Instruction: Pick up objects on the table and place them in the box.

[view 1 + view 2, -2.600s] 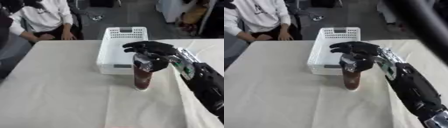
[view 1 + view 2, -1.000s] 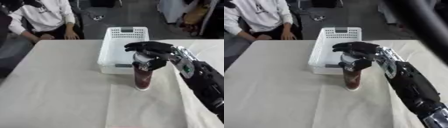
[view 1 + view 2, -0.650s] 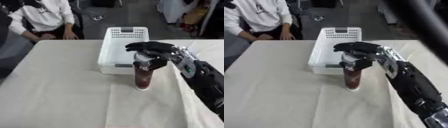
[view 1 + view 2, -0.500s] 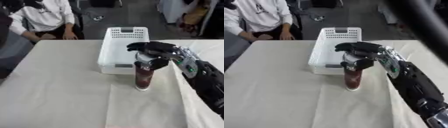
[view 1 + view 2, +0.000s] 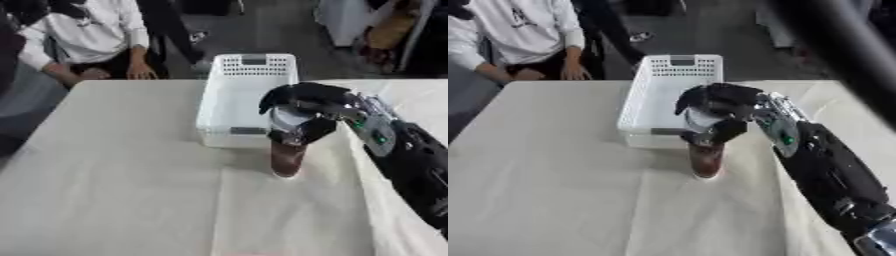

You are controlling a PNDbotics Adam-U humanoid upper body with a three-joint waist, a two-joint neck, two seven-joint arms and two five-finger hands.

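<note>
Left eye view
Right hand [image 5: 306, 107]: we find it entering from the right side, fingers and thumb curled round the top of a brown cup [image 5: 287, 159].
Cup position: we see it upright on the cloth-covered table [image 5: 122, 180], base resting on the cloth, just in front of the near right corner of the white box [image 5: 245, 95].
Cup detail: a pale cap or upper part shows between the curled fingers; we cannot make out any label.
Box: white, perforated walls, long side running away from the robot; we see nothing inside it.
Left hand: we see part of it, black, at the top left corner.

Right eye view
Right hand: same clasp on the cup top, thumb toward the robot, fingers arched over the far side.
Forearm [image 5: 824, 175]: black, running from the lower right corner up to the hand.
Cup to box: close beside the near wall; we cannot tell whether they touch.
Far edge: a seated person [image 5: 522, 37] in white, hands at the table edge, well apart from the box.
</note>
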